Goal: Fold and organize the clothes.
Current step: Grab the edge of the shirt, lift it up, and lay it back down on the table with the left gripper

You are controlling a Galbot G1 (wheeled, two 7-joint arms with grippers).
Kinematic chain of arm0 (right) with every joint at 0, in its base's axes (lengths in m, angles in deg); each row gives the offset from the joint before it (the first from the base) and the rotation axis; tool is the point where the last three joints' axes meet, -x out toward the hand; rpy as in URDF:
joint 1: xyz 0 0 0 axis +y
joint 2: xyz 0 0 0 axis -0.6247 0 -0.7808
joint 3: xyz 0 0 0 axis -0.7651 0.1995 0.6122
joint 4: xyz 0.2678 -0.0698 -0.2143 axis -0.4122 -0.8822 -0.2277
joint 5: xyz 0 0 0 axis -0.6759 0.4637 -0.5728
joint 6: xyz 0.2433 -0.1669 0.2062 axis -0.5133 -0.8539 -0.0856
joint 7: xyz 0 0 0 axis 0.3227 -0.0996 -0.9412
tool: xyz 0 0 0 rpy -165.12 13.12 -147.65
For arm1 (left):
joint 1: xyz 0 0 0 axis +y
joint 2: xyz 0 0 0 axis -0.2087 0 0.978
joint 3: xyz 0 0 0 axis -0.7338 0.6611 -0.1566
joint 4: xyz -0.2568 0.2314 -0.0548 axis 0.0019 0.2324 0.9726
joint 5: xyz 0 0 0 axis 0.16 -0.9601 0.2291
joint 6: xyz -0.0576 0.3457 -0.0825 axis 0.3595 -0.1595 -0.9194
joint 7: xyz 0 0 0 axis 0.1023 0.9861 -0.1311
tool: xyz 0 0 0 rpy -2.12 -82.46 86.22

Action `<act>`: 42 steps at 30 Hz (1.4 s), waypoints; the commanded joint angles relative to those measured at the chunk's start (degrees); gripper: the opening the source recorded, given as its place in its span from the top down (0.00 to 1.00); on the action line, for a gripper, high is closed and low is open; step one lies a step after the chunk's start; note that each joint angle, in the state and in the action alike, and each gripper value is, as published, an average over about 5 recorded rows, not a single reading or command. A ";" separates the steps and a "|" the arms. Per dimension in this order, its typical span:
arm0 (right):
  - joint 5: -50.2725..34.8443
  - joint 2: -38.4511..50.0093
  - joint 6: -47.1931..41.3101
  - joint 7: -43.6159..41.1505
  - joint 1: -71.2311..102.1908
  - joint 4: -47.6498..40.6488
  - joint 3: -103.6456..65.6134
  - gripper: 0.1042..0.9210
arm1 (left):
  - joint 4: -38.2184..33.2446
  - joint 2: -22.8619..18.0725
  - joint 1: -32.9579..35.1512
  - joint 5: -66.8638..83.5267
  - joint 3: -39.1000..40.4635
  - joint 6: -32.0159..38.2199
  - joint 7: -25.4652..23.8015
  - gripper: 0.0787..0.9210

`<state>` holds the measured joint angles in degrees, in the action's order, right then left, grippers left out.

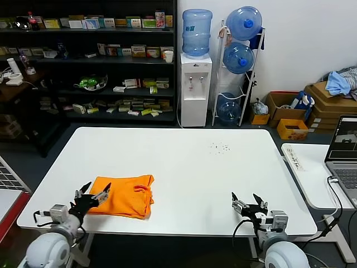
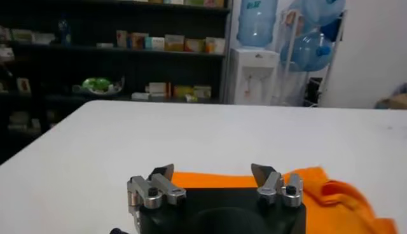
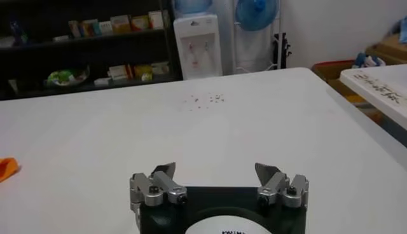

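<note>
The clothes are one bright orange T-shirt (image 1: 124, 195), folded into a small flat rectangle on the white table (image 1: 184, 167) near its front left. My left gripper (image 1: 93, 192) stands open over the shirt's near left edge, with nothing between its fingers. In the left wrist view the orange shirt (image 2: 331, 194) lies just beyond the open left gripper (image 2: 213, 172). My right gripper (image 1: 249, 201) hangs open at the table's front right, well away from the shirt. In the right wrist view the right gripper (image 3: 216, 170) is open over bare table, and a sliver of the shirt (image 3: 6, 168) shows at the edge.
A patch of small dark specks (image 1: 220, 148) marks the table's far right. A side table with a laptop (image 1: 343, 153) stands to the right. Beyond the table are dark shelves (image 1: 89, 61), a water dispenser (image 1: 195, 84) and cardboard boxes (image 1: 290, 111).
</note>
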<state>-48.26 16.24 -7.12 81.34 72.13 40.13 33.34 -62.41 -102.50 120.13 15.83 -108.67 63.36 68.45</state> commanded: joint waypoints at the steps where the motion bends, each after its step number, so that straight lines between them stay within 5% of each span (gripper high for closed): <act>1: 0.01 -0.02 -0.09 0.12 -0.26 -0.03 0.33 0.12 | 10.31 6.17 -0.65 5.49 -4.01 1.91 -5.50 0.12; 27: -0.29 0.30 0.03 0.04 0.17 -0.25 -0.55 0.12 | 10.15 4.29 -4.03 7.44 2.47 -2.63 -3.11 0.14; 42: -0.51 0.27 -0.06 0.11 0.07 -0.24 -0.56 0.12 | 8.92 3.47 -3.46 7.17 2.71 -2.64 -2.99 0.64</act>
<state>-48.70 16.47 -7.16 81.39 72.20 39.85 32.78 -53.43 -98.91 116.78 23.00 -106.27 60.85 65.53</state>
